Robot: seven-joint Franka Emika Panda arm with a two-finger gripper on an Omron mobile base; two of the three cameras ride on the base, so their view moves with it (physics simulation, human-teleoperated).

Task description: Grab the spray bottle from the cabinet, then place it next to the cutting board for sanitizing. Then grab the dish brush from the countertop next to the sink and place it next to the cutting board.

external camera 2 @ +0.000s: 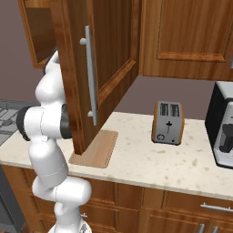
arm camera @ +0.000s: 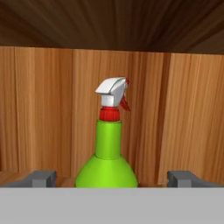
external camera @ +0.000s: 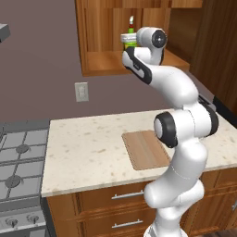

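Observation:
The spray bottle [arm camera: 107, 162] stands upright on the cabinet shelf [external camera: 102, 61], bright green with a red collar and a white nozzle. In the hand view it is centred between my fingertips [arm camera: 41, 178], close ahead. My gripper [arm camera: 111, 180] is open, a finger on each side of the bottle's body, with gaps to both. From the left base view the bottle [external camera: 131, 31] peeks out behind my wrist inside the cabinet. The cutting board [external camera: 146, 149] lies flat on the countertop [external camera: 88, 148] below. The dish brush and the sink are out of view.
The open cabinet door [external camera 2: 104, 68] hangs over the cutting board [external camera 2: 95, 148] and hides my hand in the right base view. A toaster [external camera 2: 168, 123] and a dark appliance [external camera 2: 223, 132] stand to the right. A stove [external camera: 18, 162] borders the countertop's left end.

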